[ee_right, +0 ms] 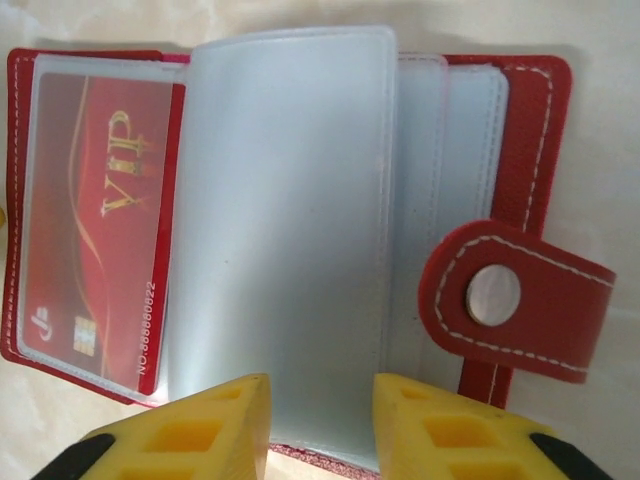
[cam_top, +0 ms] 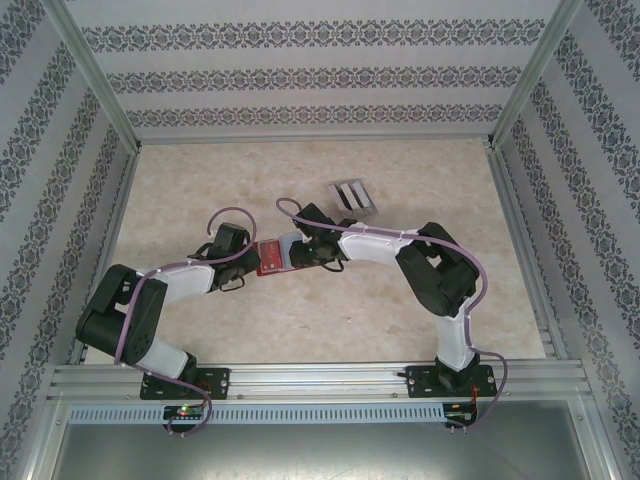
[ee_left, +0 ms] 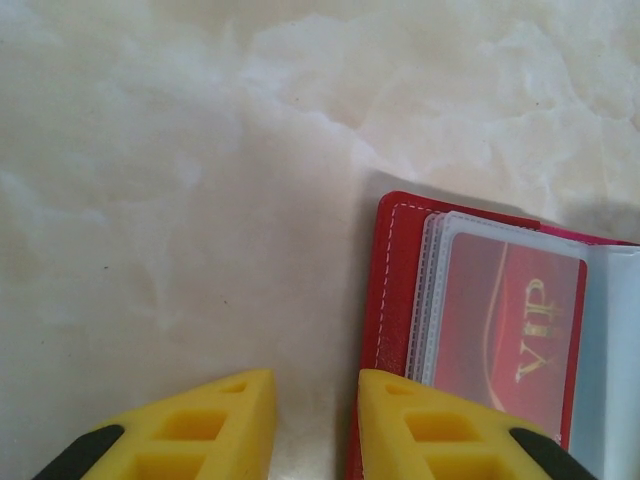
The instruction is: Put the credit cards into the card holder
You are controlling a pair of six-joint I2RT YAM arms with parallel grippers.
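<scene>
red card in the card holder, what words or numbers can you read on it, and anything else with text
"VIP": gold letters on the red card, in a clear pocket of the open card holder.
"No." and then a row of digits, mostly 8s: along the same card's edge, too blurred to quote exactly.
Small gold logo near the card's corner: too small to read.
Snap tab: no text.

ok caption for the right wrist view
Open red card holder with a red VIP card sleeved, snap tab unfastened.
</scene>
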